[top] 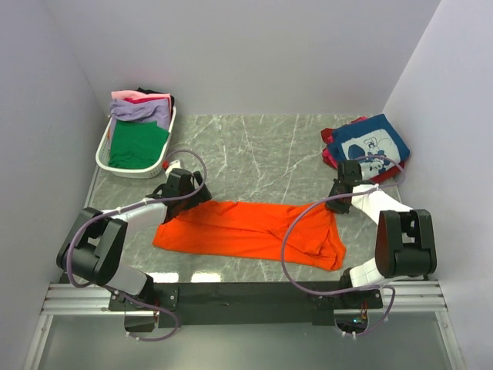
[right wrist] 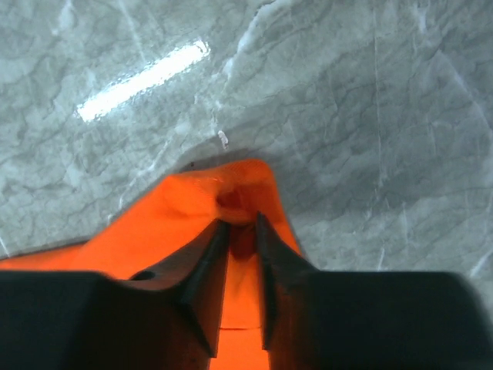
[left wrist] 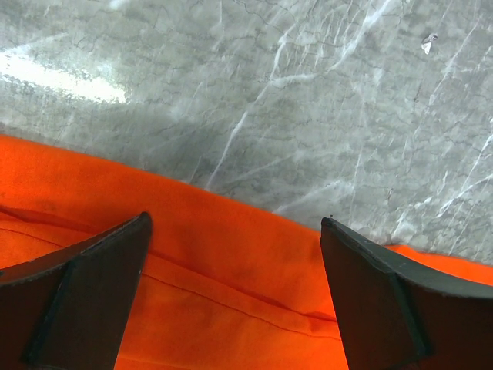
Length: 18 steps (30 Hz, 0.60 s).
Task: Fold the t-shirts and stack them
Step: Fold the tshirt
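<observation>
The orange t-shirt (top: 246, 230) lies spread across the near middle of the marble table. My left gripper (top: 192, 197) is open over its far left edge, fingers wide apart over the cloth's hem (left wrist: 239, 270). My right gripper (top: 336, 202) is shut on the shirt's far right corner, which bunches between the fingers (right wrist: 240, 202). A folded navy blue tee with white print (top: 371, 146) lies on a red one at the far right. Green (top: 137, 146), lavender (top: 139, 112), pink and black tees fill the basket.
The white slatted basket (top: 104, 148) stands at the far left by the wall. White walls close in the back and both sides. Bare marble (top: 262, 154) lies between basket and stack. The arm bases sit at the near edge.
</observation>
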### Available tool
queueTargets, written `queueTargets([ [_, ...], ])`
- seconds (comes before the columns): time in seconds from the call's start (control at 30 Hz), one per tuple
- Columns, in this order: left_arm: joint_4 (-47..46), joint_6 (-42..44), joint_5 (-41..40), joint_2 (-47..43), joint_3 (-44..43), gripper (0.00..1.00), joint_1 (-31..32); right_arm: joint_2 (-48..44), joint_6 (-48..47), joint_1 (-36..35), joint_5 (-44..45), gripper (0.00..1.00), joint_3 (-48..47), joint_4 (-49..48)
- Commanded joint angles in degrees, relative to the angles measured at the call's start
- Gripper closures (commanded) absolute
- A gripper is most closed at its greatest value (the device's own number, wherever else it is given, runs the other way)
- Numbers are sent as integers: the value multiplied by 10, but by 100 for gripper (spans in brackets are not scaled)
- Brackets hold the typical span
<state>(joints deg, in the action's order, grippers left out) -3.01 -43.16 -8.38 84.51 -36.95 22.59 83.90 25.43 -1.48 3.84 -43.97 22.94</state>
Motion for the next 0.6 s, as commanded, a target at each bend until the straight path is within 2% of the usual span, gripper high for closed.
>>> queueTargets([
  [0.0,46,-2,-5,-4,21,1,-1,6,-12,12,-13,75,-17,-27],
  [0.03,42,-1,-1,-5,24,1,-4,6,-13,12,-18,88,-16,-27],
  [0.13,41,-3,11,-1,25,1,-16,11,-17,12,-31,100,-16,-30],
  [0.3,36,-2,17,0,21,1,-32,28,-18,35,-37,100,-33,-33],
  [0.57,16,8,21,57,-34,1,-39,121,-18,43,-53,100,-150,-25],
])
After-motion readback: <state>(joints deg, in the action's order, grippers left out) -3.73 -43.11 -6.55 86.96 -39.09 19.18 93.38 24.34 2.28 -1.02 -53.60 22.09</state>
